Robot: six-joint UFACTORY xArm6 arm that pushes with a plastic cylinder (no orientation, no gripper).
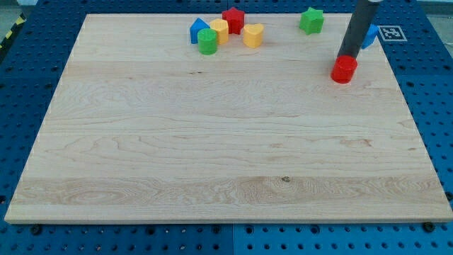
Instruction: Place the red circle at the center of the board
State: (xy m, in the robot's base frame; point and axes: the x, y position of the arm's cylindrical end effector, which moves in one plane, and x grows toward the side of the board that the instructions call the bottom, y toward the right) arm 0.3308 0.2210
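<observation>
Touching my tip (pixel 346 58), the red circle (pixel 344 69) lies just below; no claw shows.

Bright, even light falls from overhead across the pale wooden board (pixel 212 142), with no hot glare on it. Shadows are short and soft: the red circle (pixel 344 69) in the upper right of the frame casts only a faint smudge. Focus is fairly sharp throughout; the board's edges taper with perspective.
</observation>
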